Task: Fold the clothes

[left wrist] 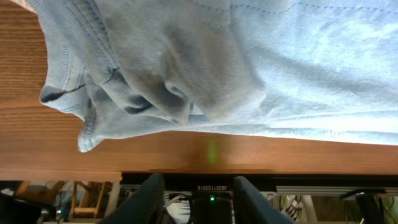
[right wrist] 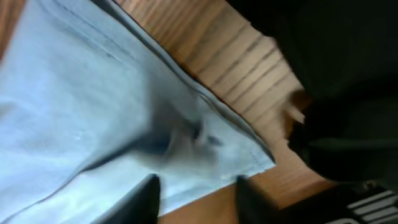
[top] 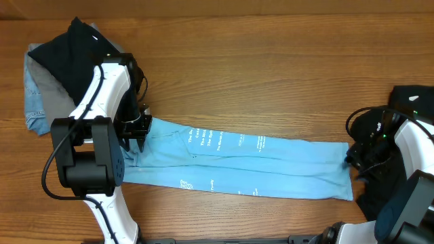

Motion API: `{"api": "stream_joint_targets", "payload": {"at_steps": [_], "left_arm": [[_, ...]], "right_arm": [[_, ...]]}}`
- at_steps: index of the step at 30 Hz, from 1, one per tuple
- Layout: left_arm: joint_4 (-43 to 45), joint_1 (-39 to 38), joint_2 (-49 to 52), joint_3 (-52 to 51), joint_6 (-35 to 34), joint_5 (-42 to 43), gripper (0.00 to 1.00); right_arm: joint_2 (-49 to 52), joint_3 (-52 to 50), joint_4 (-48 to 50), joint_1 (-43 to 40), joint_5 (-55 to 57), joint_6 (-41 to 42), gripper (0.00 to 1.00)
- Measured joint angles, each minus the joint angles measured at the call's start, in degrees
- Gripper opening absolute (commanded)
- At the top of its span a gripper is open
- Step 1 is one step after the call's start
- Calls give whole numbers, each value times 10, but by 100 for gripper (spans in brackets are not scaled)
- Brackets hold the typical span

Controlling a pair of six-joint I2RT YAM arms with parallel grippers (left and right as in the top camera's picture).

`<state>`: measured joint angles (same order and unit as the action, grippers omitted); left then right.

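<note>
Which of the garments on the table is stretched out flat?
The light blue T-shirt with white text, across the middle; the dark pile far left and black garment right are bunched.

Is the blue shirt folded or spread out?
Partly folded: the blue shirt lies as a long narrow strip, its sides doubled over.

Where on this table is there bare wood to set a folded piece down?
Widest bare wood: beyond the shirt, from the clothes pile across to the black item. A narrow strip runs between shirt and front edge. Crowded at both shirt ends, by the left gripper and right gripper.
</note>
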<state>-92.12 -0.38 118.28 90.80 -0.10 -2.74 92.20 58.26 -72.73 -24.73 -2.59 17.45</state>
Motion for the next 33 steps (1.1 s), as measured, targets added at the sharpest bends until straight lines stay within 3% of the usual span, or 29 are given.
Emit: {"api": "stream_joint_targets", "payload": {"at_steps": [3, 9, 12, 16, 18, 22, 24, 28, 33], "left_arm": [[6, 0, 0, -1, 0, -1, 40], [24, 0, 0, -1, 0, -1, 40], [28, 0, 0, 0, 0, -1, 37], [24, 0, -5, 27, -1, 3, 42], [26, 0, -25, 46, -6, 5, 46], [32, 0, -106, 63, -22, 6, 45], [29, 0, -151, 70, -33, 6, 47], [28, 0, -200, 72, -49, 6, 53], [36, 0, -200, 72, -57, 10, 61]], "right_arm": [[0, 0, 0, 0, 5, 4, 57], [0, 0, 57, -12, 4, 18, 58], [0, 0, 82, -19, -53, -19, 58], [0, 0, 89, -19, -137, -74, 60], [-1, 0, 88, -19, -168, -96, 61], [-39, 0, 92, -19, -232, -141, 66], [-89, 0, 94, -19, -252, -151, 73], [-148, 0, 91, -19, -230, -130, 75], [-108, -2, 83, -19, -172, -99, 73]]}}
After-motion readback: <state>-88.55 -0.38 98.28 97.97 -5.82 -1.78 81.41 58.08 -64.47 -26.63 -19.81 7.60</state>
